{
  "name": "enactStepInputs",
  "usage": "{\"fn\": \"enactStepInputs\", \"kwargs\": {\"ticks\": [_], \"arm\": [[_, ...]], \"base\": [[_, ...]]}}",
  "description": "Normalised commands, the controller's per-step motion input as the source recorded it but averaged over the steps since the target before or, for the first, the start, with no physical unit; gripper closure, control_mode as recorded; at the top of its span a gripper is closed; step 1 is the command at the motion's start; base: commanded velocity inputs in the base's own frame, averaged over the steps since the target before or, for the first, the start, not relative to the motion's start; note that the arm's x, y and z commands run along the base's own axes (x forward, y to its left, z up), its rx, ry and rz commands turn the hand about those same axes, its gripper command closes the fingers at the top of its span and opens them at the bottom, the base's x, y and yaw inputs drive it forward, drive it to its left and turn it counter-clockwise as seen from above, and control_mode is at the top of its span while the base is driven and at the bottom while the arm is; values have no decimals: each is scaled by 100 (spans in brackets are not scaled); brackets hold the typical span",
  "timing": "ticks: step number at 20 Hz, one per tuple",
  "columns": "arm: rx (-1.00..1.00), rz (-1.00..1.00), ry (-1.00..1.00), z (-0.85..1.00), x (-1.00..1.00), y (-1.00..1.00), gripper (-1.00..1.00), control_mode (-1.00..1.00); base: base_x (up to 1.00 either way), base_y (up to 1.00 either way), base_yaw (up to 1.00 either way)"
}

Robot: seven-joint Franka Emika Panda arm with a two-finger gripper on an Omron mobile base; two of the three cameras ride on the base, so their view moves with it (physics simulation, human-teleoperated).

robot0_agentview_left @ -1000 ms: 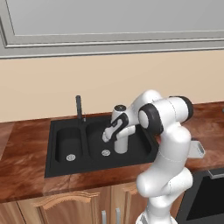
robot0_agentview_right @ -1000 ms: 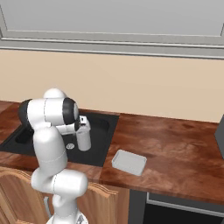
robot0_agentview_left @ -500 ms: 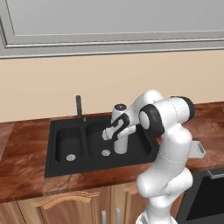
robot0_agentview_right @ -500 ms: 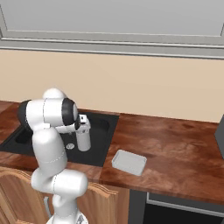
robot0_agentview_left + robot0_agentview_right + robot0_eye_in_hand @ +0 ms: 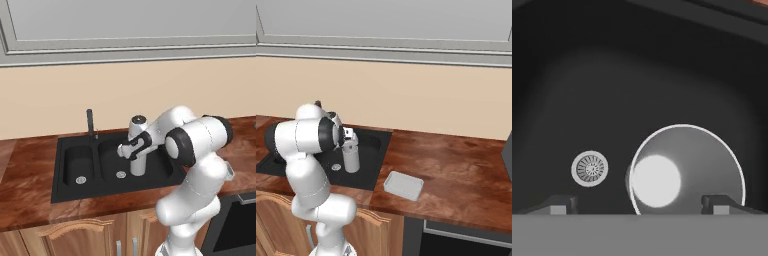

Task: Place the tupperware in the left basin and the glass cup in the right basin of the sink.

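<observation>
The glass cup (image 5: 138,165) (image 5: 351,160) stands upright on the floor of the right basin (image 5: 162,165) (image 5: 375,145) of the black sink. My gripper (image 5: 133,150) (image 5: 348,141) (image 5: 639,205) hovers right over it, open, with a fingertip on either side of the rim and not touching it. In the hand view I look down into the cup (image 5: 692,165), beside the round silver drain (image 5: 589,169). The narrower left basin (image 5: 77,160) holds nothing. The tupperware (image 5: 403,185) lies flat on the wooden counter, to the right of the sink.
A slim dark faucet (image 5: 90,123) rises behind the divider between the basins. A grey appliance (image 5: 507,156) stands at the counter's far right edge. A dark oven front sits to the right, below the counter (image 5: 456,170).
The jaws have opened and let go of the glass cup, which stays standing in the right basin. The arm has drawn back and risen a little.
</observation>
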Motion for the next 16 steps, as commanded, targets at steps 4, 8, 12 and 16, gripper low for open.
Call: {"fn": "enactStepInputs", "kwargs": {"ticks": [4, 8, 12, 16], "arm": [[0, -16, -3, 48, -31, -15, -100, -100], [0, -21, 0, 46, -29, -20, -100, -100], [0, -18, 0, 49, -31, -25, -100, -100], [2, -13, 3, 49, -32, -27, -100, -100]], "base": [[0, 0, 0], [0, 0, 0], [0, 0, 0], [0, 0, 0]]}}
